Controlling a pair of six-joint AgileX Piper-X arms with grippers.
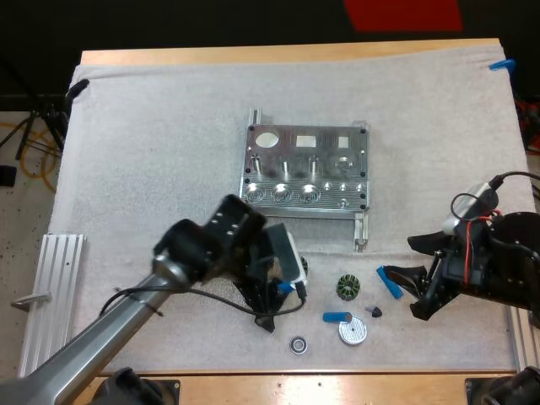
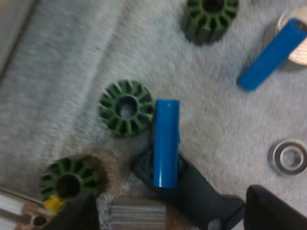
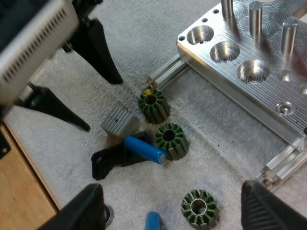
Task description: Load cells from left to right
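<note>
Blue cell lies flat on the white mat, one end resting on a black part, just beside a green stator. It sits on the near side of the fixture, off its left near corner.

Left gripper is low over this cell. Its fingers are spread wide, one on each side, and neither touches the cell. A ribbed grey block lies by the black part. A second stator is close to the fixture's left leg.

Second cell lies farther right, toward the mat's near edge, one end propped on a white disc. A third stator is just on its far side and a small dark cone just to its right. A bearing ring lies to its left, close to the near edge.

Right gripper is high over the mat at the right, well apart from the fixture, claw wide. A short blue piece sits at the tip of its nearer finger; cannot tell whether they touch.

The fixture stands mid-mat, with round pockets along its near row and upright pins behind them. A ribbed aluminium rail lies on the table at the far left, off the mat.
</note>
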